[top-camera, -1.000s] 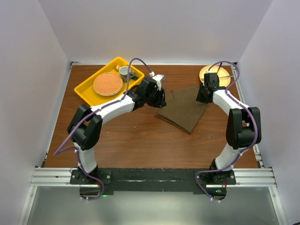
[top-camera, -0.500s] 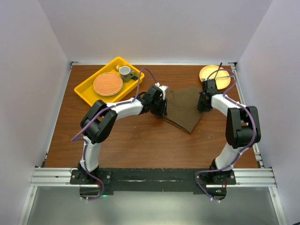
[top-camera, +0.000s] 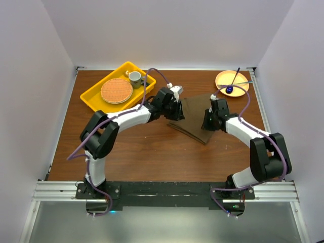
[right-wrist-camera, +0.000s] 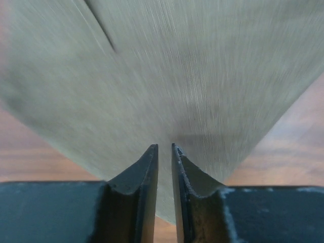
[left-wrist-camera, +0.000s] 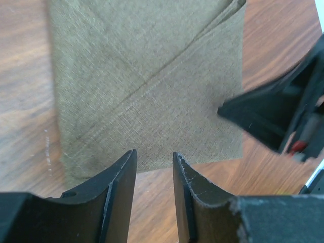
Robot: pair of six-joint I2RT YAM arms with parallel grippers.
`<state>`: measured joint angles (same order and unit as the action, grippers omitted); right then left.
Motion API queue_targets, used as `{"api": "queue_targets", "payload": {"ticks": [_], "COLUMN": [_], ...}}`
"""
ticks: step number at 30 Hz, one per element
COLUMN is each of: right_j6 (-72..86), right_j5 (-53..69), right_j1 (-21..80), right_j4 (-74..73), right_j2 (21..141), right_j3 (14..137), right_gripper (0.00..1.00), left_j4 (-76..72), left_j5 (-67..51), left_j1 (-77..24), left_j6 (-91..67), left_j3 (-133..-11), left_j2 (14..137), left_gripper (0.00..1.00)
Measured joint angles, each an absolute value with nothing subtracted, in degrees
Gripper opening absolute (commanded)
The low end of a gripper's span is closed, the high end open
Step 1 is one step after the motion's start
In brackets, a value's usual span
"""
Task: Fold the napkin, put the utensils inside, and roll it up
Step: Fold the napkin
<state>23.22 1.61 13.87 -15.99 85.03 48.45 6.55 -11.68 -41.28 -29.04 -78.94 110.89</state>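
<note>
On the worktop [top-camera: 147,152], right of centre, the folded napkin [top-camera: 195,119] lies flat between both arms. The left tool [left-wrist-camera: 154,156] hangs over one cloth edge, fingers moderately apart, nothing between them. The right tool [right-wrist-camera: 164,148] sits at a cloth corner, narrowed to a slit; whether it pinches the cloth I cannot tell.
</note>
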Motion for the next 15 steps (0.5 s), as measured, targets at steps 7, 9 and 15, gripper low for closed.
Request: {"api": "queue_targets", "payload": {"ticks": [7, 9, 15], "right_j6": [25.6, 25.6, 25.7], "right_j5": [3.0, 2.9, 2.8], "right_j1": [14.2, 14.3, 16.8], "right_j4": [-14.2, -14.7, -17.6], "right_j2": [83.0, 82.2, 80.3], "right_j3": [41.4, 41.2, 44.1], "right_gripper": [0.15, 0.15, 0.18], "left_j4": [5.7, 6.6, 7.1], "left_j5": [-11.5, -10.8, -10.0], "left_j1": [-41.2, -41.2, -41.1], "left_j6": [-29.5, -29.4, -29.4], "left_j3": [-75.9, -75.9, -75.9], "left_j2": [114.1, 114.7, 114.2], "left_gripper": [0.38, 0.38, 0.39]}}
